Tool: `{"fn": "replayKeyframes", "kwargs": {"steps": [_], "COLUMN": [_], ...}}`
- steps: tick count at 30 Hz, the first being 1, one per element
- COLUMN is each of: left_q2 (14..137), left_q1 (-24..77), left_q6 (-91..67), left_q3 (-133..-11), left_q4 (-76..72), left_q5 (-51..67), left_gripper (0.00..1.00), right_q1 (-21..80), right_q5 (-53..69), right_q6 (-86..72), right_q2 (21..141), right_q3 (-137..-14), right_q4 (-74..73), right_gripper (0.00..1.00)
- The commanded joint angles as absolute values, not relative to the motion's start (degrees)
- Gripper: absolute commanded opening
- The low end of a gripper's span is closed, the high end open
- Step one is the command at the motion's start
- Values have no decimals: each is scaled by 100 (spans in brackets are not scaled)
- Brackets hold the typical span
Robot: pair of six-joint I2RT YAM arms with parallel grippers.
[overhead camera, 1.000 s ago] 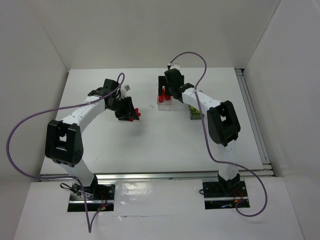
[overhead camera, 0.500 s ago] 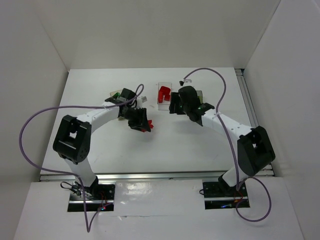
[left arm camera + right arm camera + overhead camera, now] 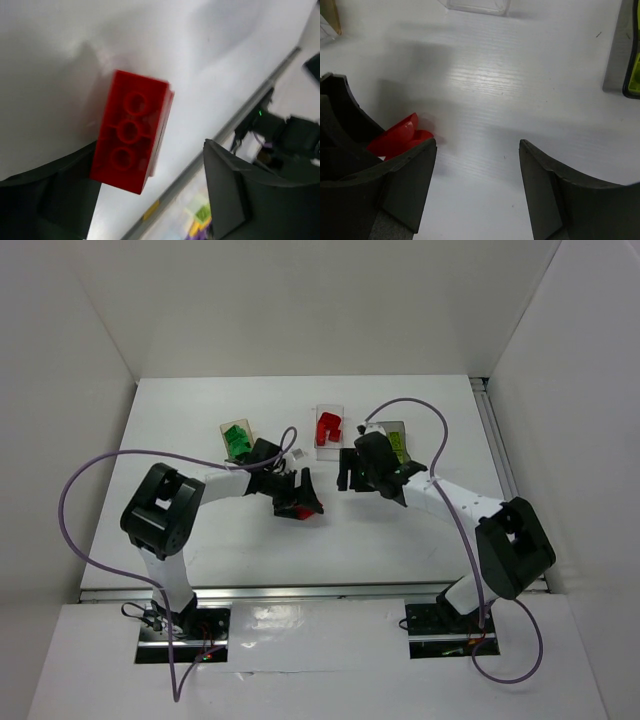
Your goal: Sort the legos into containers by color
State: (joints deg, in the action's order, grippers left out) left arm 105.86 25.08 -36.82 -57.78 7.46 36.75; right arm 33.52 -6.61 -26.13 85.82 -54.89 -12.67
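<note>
- Closest to you, the left arm (image 3: 160, 525) and right arm (image 3: 512, 550) both reach out from the near edge of the white bench (image 3: 400, 540) toward the middle.
- Your left gripper (image 3: 150, 155) is spread wide and isn't squeezing anything.
- The red rectangular studded plastic brick (image 3: 132, 132) has its hollow side facing the wrist camera, with three tubes showing. It's up against one finger (image 3: 55, 195), and the other finger (image 3: 240, 200) is well clear of it. I honestly can't tell if it's lying flat on the bench.
- From overhead, that brick sits about mid-bench right at the left gripper's tip, nearer to you than all three bins.
- Your right gripper (image 3: 477, 150) is released too, jaws apart with just bare bench between them. It's a little right of the left one and slightly farther back, near the grey bin.
- A bit of red plastic (image 3: 400, 137) peeks out behind one finger in the right wrist view. I can't tell whether it's that same brick.
- Farthest back, the bins are in a rough row:
  - The translucent orange-tan plastic bin (image 3: 223, 430) on the left has dark green legos (image 3: 238, 438) in it.
  - The clear colourless plastic bin (image 3: 330, 451) in the middle holds red legos (image 3: 327, 426).
  - The smoky dark grey plastic bin (image 3: 390, 426) on the right holds yellow-green legos (image 3: 397, 445), and the right arm partly covers it.
</note>
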Motion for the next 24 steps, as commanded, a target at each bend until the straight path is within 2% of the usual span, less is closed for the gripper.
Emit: {"fn": "replayKeyframes", "kwargs": {"steps": [1,5,11,12,15,16,19,24], "left_q2": [10539,10538,10600,10600,10600,10600,10600,10477], "left_q1": [2628,2681,2681,2733,2733,2733,2733,2733], "left_q6": [-3762,-3762,-3894,-3894,-3894,-3894,-3894,-3894], "left_q3": [-5906,-5906,-5906,-5906,-5968,-6029,-6082,-6214], "left_q4": [817,817,642,642,642,642,703,773], "left_q5": [3252,3111,3059,3059,3059,3059,3059,3182], "left_gripper": [88,88,71,63,49,40,20,2], "right_q1": [3393,3393,3393,3393,3393,3393,3393,3445], "right_q5": [-677,-677,-677,-677,-677,-616,-292,245], "right_q6": [-2672,-2672,-2733,-2733,-2786,-2786,-2786,-2593], "right_q2": [8394,8394,8315,8236,8060,8060,7910,7787], "right_q3": [-5396,-5396,-5283,-5282,-5168,-5116,-4984,-4870], "right_q4": [-1318,-1318,-1380,-1380,-1494,-1546,-1599,-1661], "right_gripper": [74,74,74,74,74,76,76,77]}}
